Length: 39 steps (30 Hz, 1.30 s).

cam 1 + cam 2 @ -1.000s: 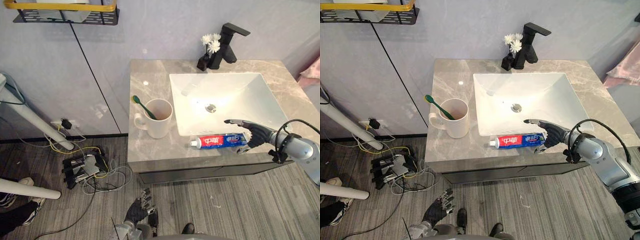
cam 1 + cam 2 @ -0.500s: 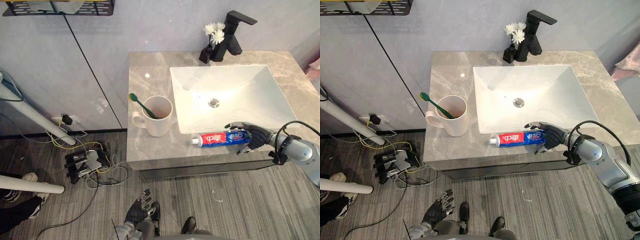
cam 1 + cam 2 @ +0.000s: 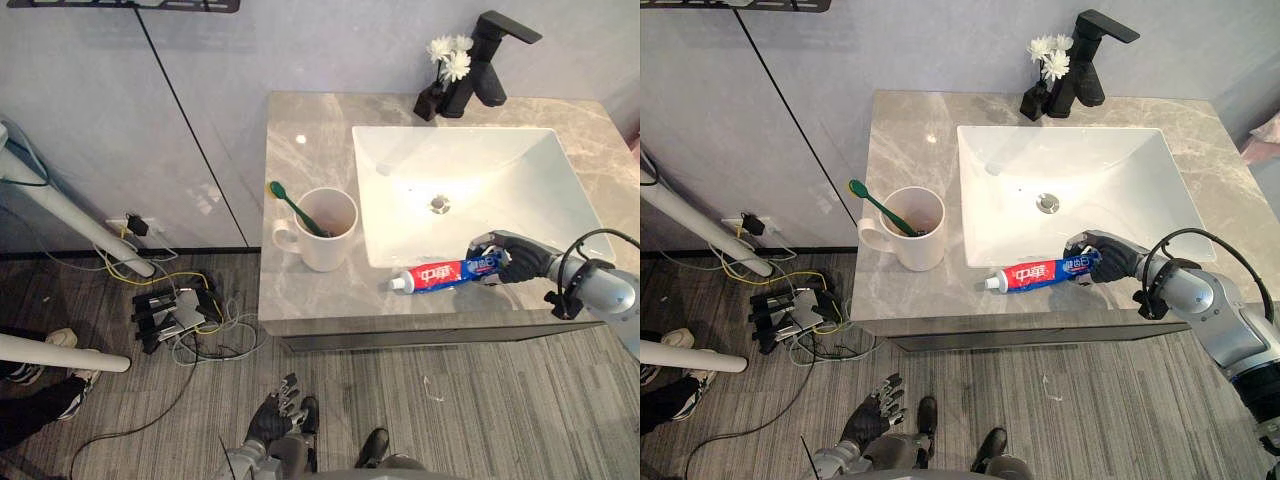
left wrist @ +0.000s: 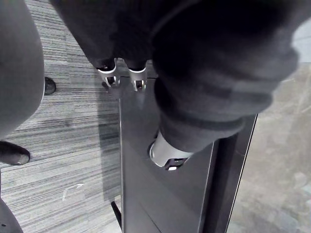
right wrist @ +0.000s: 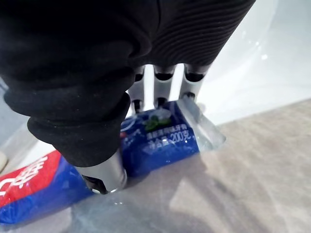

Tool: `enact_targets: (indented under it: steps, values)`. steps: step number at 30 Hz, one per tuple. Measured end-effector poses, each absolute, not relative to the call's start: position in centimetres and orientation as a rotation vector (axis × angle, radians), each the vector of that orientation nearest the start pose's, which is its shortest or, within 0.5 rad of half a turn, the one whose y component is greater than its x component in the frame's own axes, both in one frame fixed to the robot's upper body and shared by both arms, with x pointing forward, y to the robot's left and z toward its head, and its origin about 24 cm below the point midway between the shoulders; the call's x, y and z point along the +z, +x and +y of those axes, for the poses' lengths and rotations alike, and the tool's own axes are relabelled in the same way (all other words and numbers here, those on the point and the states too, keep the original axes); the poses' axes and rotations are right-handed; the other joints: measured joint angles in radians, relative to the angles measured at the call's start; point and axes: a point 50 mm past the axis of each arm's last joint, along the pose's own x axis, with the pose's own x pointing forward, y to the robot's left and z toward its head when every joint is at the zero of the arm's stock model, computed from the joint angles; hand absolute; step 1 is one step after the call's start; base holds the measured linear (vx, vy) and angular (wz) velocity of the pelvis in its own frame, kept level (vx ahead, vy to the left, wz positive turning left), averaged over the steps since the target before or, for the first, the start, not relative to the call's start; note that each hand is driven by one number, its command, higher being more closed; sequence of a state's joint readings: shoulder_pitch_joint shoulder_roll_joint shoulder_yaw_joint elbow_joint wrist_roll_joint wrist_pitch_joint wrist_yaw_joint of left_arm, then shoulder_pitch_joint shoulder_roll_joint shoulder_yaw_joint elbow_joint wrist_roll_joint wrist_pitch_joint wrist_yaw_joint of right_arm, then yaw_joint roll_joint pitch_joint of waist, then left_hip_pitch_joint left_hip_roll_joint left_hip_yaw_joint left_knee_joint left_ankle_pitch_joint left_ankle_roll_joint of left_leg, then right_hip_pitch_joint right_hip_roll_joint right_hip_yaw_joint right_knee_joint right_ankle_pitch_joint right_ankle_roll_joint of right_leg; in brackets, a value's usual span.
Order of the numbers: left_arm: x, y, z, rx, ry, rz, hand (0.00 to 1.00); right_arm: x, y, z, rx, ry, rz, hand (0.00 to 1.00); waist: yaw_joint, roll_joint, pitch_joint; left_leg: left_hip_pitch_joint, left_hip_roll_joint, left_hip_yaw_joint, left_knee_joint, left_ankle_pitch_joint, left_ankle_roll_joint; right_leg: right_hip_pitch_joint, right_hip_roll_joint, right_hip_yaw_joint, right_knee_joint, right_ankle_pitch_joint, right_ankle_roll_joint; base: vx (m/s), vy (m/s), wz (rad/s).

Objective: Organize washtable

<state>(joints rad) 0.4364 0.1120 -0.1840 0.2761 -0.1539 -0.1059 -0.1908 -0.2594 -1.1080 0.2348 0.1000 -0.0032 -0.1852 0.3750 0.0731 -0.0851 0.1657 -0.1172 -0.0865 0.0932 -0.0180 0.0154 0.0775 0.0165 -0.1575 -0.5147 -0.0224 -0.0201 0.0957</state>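
Red-and-blue toothpaste tube (image 3: 440, 274) flat on the marble counter (image 3: 300, 160), crimped tail clamped between curled fingers and thumb of the right hand (image 3: 520, 262). Runs lengthwise straight out from the palm, cap toward the mug (image 3: 330, 240). Left hand (image 3: 272, 418) far off, dangling loose-fingered.

Grey-veined marble counter (image 3: 300, 150), plain white rectangular basin (image 3: 505, 175). Left of the basin, a cream ceramic mug (image 3: 328, 248) holds a green plastic toothbrush (image 3: 288, 203). The soft toothpaste tube (image 3: 440, 273) runs red to blue with white lettering. Angular metal faucet (image 3: 488, 80) black; small flowers (image 3: 450, 58) white.
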Motion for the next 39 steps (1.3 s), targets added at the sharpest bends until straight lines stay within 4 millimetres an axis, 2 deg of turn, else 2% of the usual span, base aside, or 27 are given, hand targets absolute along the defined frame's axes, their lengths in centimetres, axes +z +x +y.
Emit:
enact_targets:
  steps: [8,12,14,19,24,27,31,37,39]
  values:
    - [-8.3,11.7,15.2,-0.182,-0.109,0.574,0.0,15.3,28.3,-26.8,0.533,-1.16,0.002,1.0,0.001,-0.014,0.008,0.0,0.0,-0.006,0.001,0.0,0.0,0.005,0.002,-0.005,-0.001,0.0,0.0,0.0,-0.007,0.02]
    - [-8.1,12.3,15.4,-0.175,-0.104,0.558,0.0,16.2,28.8,-26.3,0.536,-1.171,-0.031,1.0,0.001,-0.016,0.008,0.003,0.0,-0.007,0.001,0.0,0.0,0.007,0.002,-0.006,-0.001,0.0,0.0,0.0,-0.005,0.01]
    - [-8.1,12.4,15.5,-0.171,-0.103,0.554,0.0,16.9,29.1,-26.1,0.528,-1.179,-0.059,1.0,0.001,-0.018,0.007,0.006,0.0,-0.007,0.001,0.0,0.0,0.011,0.002,-0.007,-0.001,0.0,0.0,0.0,0.0,0.0]
    - [-8.0,12.7,15.9,-0.127,-0.104,0.545,0.0,20.3,30.6,-26.3,0.429,-1.194,-0.155,1.0,-0.001,-0.037,-0.003,0.01,0.001,-0.006,0.003,0.001,0.0,0.015,0.003,-0.006,-0.002,0.0,0.0,0.0,0.0,0.0]
    - [-7.7,13.4,16.2,-0.118,-0.098,0.524,0.0,21.6,31.0,-26.7,0.375,-1.186,-0.189,1.0,-0.002,-0.047,-0.012,0.019,0.001,-0.005,0.015,0.001,0.0,0.03,0.003,-0.006,-0.001,0.001,-0.001,0.0,0.0,0.0]
    - [-7.7,13.5,16.6,-0.099,-0.097,0.52,0.0,21.9,31.0,-26.8,0.361,-1.183,-0.206,1.0,-0.004,-0.048,-0.027,0.024,0.002,-0.001,0.015,0.0,0.0,0.032,0.003,-0.001,-0.001,0.001,-0.001,-0.03,-0.007,-0.04]
    - [-8.2,13.1,16.8,-0.065,-0.102,0.547,0.0,22.4,31.1,-28.1,0.301,-1.165,-0.192,1.0,-0.005,-0.046,-0.058,0.028,0.005,0.007,0.015,0.0,0.0,0.032,0.004,0.006,0.0,0.002,-0.003,-0.05,-0.006,-0.07]
    - [-8.7,12.7,16.8,-0.048,-0.12,0.57,0.0,25.1,31.3,-28.6,0.217,-1.155,-0.268,1.0,-0.007,-0.035,-0.084,0.039,0.007,0.013,0.01,0.001,-0.001,0.037,0.006,0.014,0.0,0.004,-0.004,-0.02,-0.004,-0.04]
    - [-8.6,12.9,17.3,0.022,-0.204,0.55,0.0,26.8,31.0,-28.9,0.127,-1.116,-0.36,1.0,-0.004,-0.024,-0.096,0.042,0.006,0.008,-0.002,0.008,0.0,0.038,0.007,0.01,-0.001,0.004,-0.004,0.0,-0.008,0.04]
